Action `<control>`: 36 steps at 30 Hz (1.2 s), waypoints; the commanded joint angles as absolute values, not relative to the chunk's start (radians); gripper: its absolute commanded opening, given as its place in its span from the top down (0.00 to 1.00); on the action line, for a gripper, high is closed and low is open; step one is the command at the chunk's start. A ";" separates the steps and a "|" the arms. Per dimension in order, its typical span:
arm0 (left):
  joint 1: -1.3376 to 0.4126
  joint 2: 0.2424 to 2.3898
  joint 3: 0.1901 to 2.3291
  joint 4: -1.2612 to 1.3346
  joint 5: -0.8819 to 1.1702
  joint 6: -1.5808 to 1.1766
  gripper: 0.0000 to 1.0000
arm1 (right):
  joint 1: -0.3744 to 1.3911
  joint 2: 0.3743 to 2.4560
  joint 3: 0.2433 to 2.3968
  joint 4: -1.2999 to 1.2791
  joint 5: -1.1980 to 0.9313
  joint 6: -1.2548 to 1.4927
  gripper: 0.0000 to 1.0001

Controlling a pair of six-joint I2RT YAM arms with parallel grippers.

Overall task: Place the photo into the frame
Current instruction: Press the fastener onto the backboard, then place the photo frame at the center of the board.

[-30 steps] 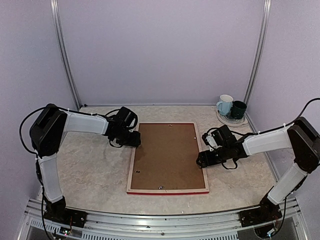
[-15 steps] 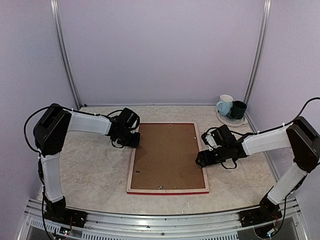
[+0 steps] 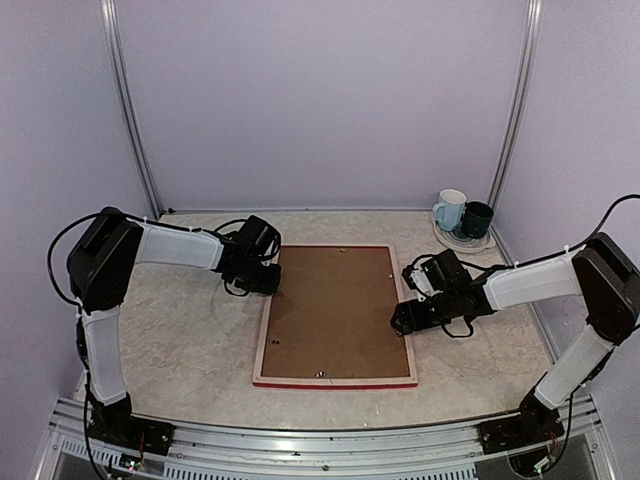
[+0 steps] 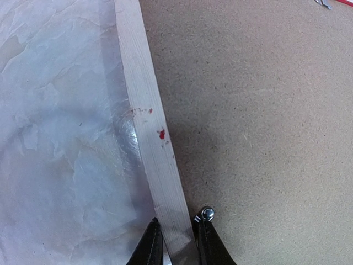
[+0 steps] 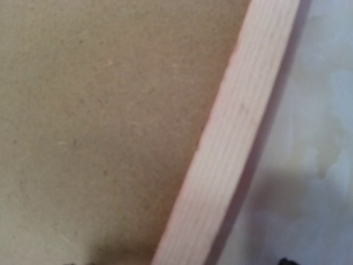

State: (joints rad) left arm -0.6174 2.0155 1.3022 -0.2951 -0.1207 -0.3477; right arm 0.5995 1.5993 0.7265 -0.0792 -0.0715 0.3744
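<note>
The frame [image 3: 266,335] lies face down on the table, pale wood rails up and a red edge showing at the near side. The brown backing board [image 3: 335,310] fills it. The photo is not in view. My left gripper [image 3: 268,284] is at the far part of the left rail; in the left wrist view its jaws [image 4: 177,240] are closed against both sides of the pale rail [image 4: 151,138]. My right gripper [image 3: 404,321] is at the middle of the right rail [image 5: 237,138]; only its fingertip edges show, wide apart on either side of the rail.
A white-blue mug [image 3: 450,210] and a dark green mug [image 3: 477,219] stand on a plate [image 3: 462,241] at the far right corner. Metal posts rise at the back corners. Marbled tabletop [image 3: 180,340] surrounds the frame.
My left gripper has barely moved along the left rail. The right gripper and the frame have barely moved.
</note>
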 commanded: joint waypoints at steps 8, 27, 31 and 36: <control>-0.600 1.918 1.276 -0.219 -0.237 -0.413 0.57 | 0.606 1.609 0.724 -0.144 -0.092 0.374 0.22; -0.733 1.594 0.897 -0.073 -0.241 -0.568 0.09 | 0.606 1.509 0.683 -0.120 -0.141 0.392 0.01; -0.786 1.533 0.775 -0.011 -0.212 -0.636 0.01 | 0.606 1.483 0.674 -0.118 -0.156 0.401 0.01; -0.827 1.510 0.688 0.061 -0.183 -0.682 0.01 | 0.606 1.495 0.650 -0.069 -0.205 0.424 0.01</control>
State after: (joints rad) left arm -0.8036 1.5330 0.7322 -0.0338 -0.2119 -0.6212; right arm 0.5999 1.5028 0.6769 -0.1009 -0.1551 0.3965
